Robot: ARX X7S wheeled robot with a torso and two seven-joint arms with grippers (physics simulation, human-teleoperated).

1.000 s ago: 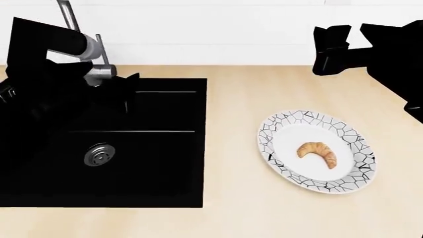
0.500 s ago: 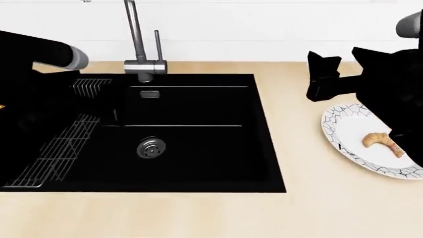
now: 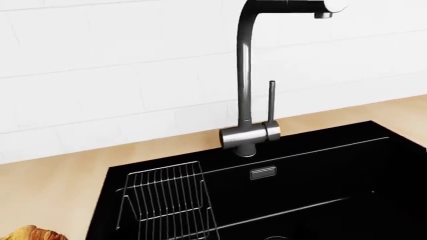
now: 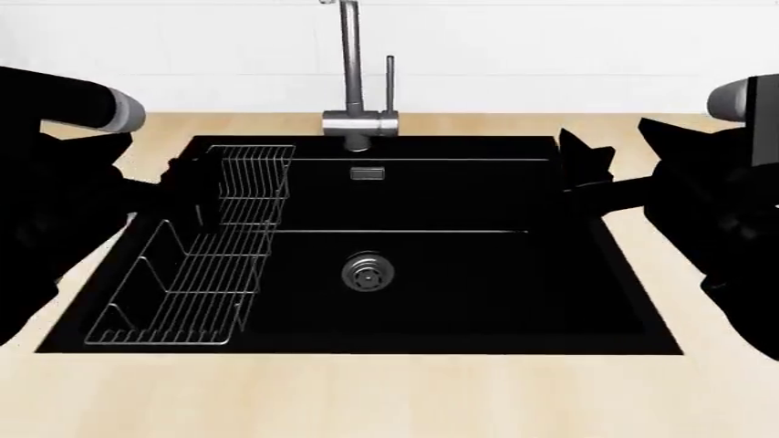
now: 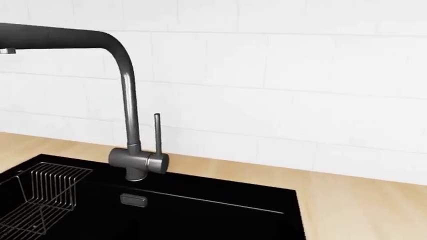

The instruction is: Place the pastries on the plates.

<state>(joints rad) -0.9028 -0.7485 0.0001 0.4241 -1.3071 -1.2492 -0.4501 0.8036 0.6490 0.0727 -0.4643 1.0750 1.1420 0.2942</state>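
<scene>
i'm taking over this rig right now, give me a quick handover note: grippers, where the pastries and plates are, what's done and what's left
Left gripper: over the sink's left edge by the wire rack; nothing seen in it, open or shut unclear.
Right gripper: over the sink's right edge; looks empty, jaw state unclear.
Pastries: only a flaky golden-brown croissant shows, at the left wrist view's edge, on the counter beside the sink.
Plates: none in view.
Done: cannot confirm from these views.
Left: find the plates, pick up that croissant, plate it, then check the other pastry.
</scene>
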